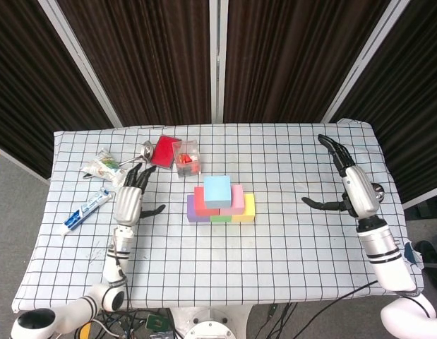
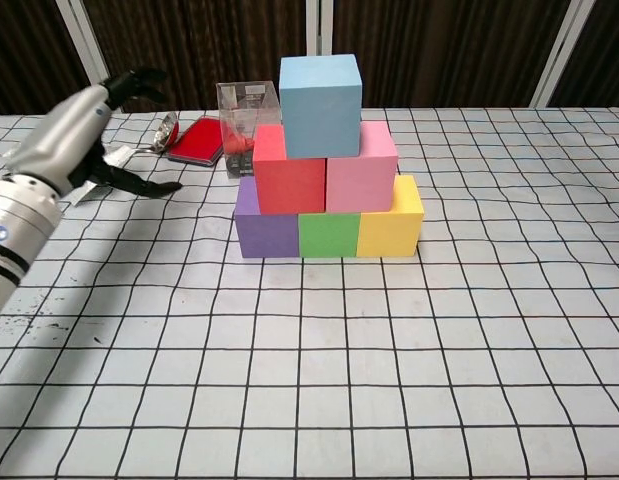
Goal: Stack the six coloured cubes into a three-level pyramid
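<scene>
A three-level pyramid stands mid-table. Its bottom row is a purple cube (image 2: pixel 262 228), a green cube (image 2: pixel 327 234) and a yellow cube (image 2: pixel 391 220). On them sit a red cube (image 2: pixel 287 172) and a pink cube (image 2: pixel 360 168), with a light blue cube (image 2: pixel 320 92) (image 1: pixel 217 191) on top. My left hand (image 1: pixel 130 198) (image 2: pixel 77 130) hovers open well to the left of the stack, holding nothing. My right hand (image 1: pixel 351 182) is open far to the right, also empty; the chest view does not show it.
Behind the stack stand a clear plastic cup (image 1: pixel 186 157) with red pieces and a red flat box (image 1: pixel 164 150). A spoon (image 1: pixel 143 150), a crumpled wrapper (image 1: pixel 105 168) and a toothpaste tube (image 1: pixel 87 210) lie at the left. A small metal object (image 1: pixel 377 190) sits by the right edge.
</scene>
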You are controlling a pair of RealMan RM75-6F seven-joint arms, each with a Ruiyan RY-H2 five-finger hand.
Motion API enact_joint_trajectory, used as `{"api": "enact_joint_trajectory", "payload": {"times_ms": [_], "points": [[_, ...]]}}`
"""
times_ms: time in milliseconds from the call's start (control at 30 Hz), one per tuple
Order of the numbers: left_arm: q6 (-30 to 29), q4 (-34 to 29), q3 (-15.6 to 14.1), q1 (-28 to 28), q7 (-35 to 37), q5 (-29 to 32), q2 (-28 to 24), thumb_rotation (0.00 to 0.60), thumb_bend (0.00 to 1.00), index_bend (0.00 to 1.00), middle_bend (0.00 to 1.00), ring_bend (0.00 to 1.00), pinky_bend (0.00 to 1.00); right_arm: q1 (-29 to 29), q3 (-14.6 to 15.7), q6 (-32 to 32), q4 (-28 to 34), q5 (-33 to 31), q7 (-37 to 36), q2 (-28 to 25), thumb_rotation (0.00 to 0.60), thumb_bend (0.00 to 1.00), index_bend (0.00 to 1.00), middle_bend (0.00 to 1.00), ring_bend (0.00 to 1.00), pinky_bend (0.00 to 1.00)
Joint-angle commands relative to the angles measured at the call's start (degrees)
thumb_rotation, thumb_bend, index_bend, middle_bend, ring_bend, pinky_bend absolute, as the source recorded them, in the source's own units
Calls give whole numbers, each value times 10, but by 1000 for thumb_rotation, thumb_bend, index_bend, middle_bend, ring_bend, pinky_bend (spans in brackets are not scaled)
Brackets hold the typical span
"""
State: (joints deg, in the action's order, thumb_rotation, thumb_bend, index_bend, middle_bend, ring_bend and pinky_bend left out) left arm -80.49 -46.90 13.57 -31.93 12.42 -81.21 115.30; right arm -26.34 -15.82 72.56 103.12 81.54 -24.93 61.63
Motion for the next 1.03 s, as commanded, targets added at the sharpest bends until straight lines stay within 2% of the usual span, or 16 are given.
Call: {"api": "enact_joint_trajectory", "payload": {"times_ms": [33,167,300,467,600,767,900,1033], "points": [[-34,-106,-20,48,-30,-15,-114,600,0,141,168,14,101,27,32,11,-8,14,87,-29,600,16,0,5,0,0],[-14,-214,-56,77,-49,-33,-250,600,0,148,156,14,83,61,62,44,-30,22,193,-32,600,14,0,0,0,0],[23,-311,-94,96,-112,-39,-379,600,0,155,145,13,72,103,97,82,-45,33,267,-21,600,14,0,0,0,0],[27,-406,-139,130,-161,-49,-470,600,0,140,141,12,70,150,139,120,-72,57,297,-2,600,14,0,0,0,0],[-4,-436,-162,168,-181,-56,-496,600,0,133,141,13,70,178,162,148,-100,84,287,14,600,13,0,0,0,0],[-31,-457,-183,208,-179,-56,-516,600,0,133,141,13,69,200,172,168,-131,96,284,33,600,12,0,0,0,0],[-75,-437,-193,243,-176,-75,-501,600,0,131,141,12,68,210,175,168,-142,93,281,38,600,12,0,0,0,0],[-106,-399,-185,259,-158,-90,-473,600,0,127,137,12,68,213,171,167,-152,91,267,43,600,12,0,0,0,0]]}}
